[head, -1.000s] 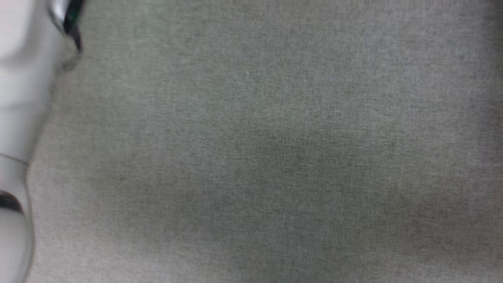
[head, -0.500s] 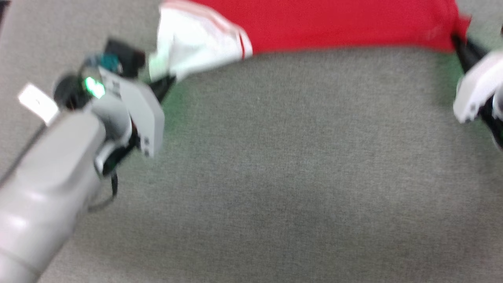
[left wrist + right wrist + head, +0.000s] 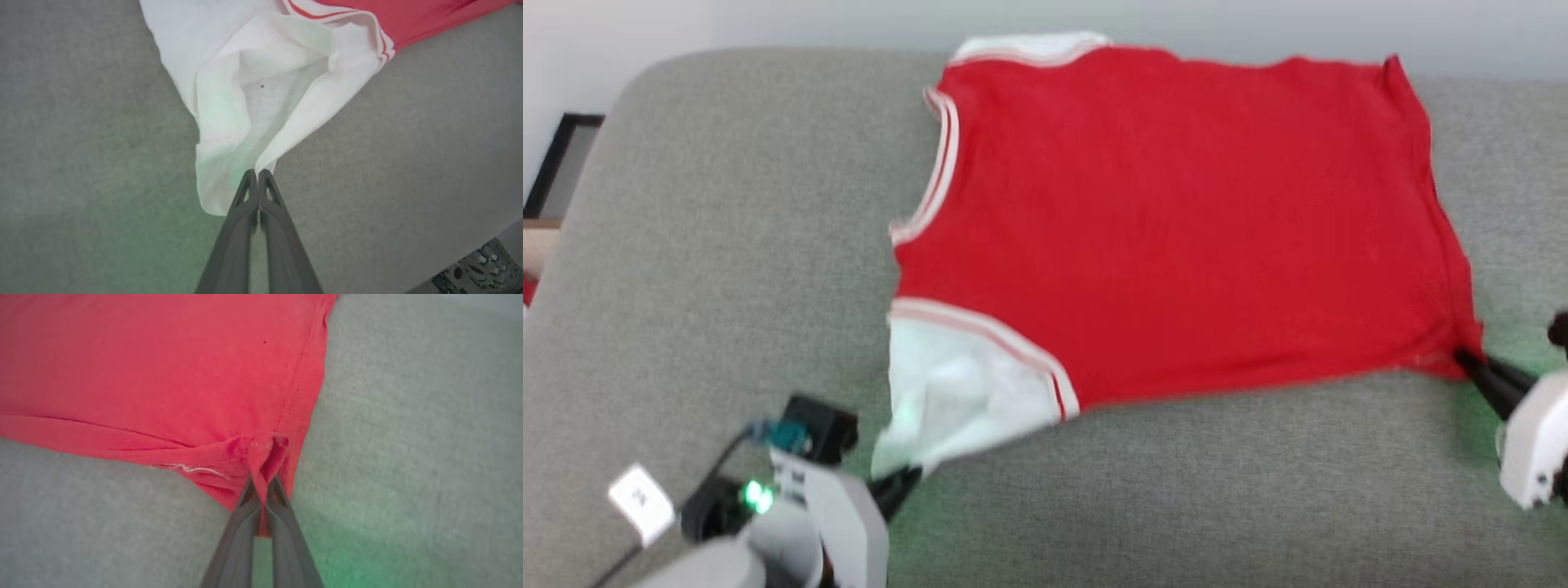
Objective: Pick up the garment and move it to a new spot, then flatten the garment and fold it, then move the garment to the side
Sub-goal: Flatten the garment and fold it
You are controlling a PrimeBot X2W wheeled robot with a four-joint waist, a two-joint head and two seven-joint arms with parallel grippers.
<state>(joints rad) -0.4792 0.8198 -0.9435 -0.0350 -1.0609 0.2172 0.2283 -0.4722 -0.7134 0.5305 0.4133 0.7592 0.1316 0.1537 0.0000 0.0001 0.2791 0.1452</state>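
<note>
Head camera has tilted up: both arms reach forward low, left gripper (image 3: 257, 172) pinching the white sleeve (image 3: 956, 400) of the red jersey-style shirt (image 3: 1176, 220), right gripper (image 3: 263, 481) clamped on its hem corner.

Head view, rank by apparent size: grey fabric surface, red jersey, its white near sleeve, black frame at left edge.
1. Grey woven fabric surface
2. Red jersey-style garment
3. White sleeve with red-striped trim
4. Black frame, far back and cut off by the picture's edge, so only its visible part is ranked.

The shirt (image 3: 1176, 229) is matt red and white cloth. The cushion (image 3: 727, 245) is coarse grey woven fabric. The left gripper (image 3: 258, 173) looks like matt plastic.
</note>
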